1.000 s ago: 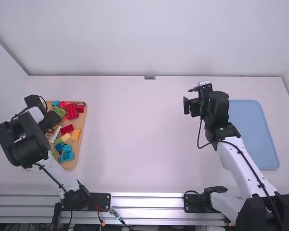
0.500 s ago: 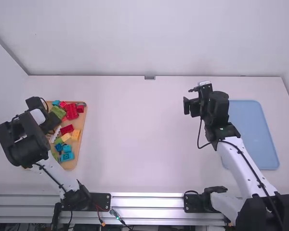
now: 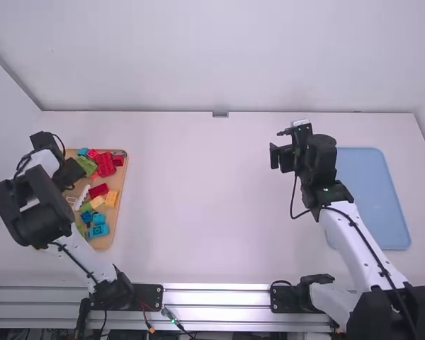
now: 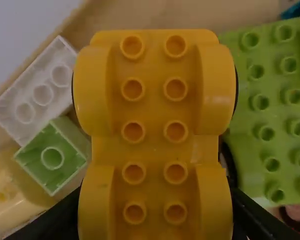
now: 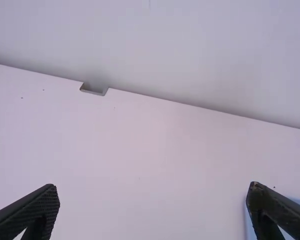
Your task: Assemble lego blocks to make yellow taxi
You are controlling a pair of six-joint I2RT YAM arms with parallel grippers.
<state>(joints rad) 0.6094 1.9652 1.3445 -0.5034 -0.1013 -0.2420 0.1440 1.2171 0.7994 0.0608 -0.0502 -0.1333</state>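
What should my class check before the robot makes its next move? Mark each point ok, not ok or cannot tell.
1. Large yellow block held in the left hand: ok.
2. Grip firm enough to press with: cannot tell.
3. Left hand away from the brick tray: not ok, it hangs over it.
4. Right hand open: ok.
5. The two arms well apart: ok.

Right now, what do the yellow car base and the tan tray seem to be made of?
The yellow car base looks like hard plastic, smooth with a soft sheen and moulded round studs. The tan tray may be wood, or wood-coloured plastic; its pale brown tone leaves that open.
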